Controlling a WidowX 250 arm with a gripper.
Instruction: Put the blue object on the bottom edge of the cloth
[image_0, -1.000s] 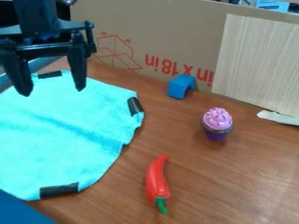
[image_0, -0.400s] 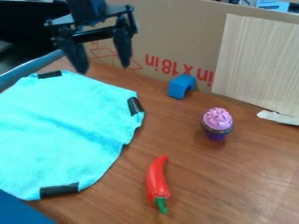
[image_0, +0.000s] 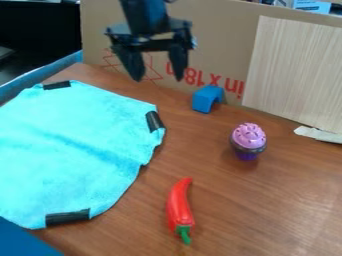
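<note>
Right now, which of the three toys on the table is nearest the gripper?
The blue arched block, by the cardboard; the cupcake and red pepper are farther from the gripper.

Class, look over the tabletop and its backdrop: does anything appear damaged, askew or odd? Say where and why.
The pale scrap at the foot of the wood-grain panel looks torn, its edge ragged. The red print on the cardboard behind is upside down. Nothing looks spilled.

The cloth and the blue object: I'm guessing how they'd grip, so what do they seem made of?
The cloth looks like soft, matte fabric, perhaps microfiber, given its fuzzy surface and wavy edge. The blue object looks smooth and rigid, with crisp edges; painted wood or plastic, I can't tell which.
</note>
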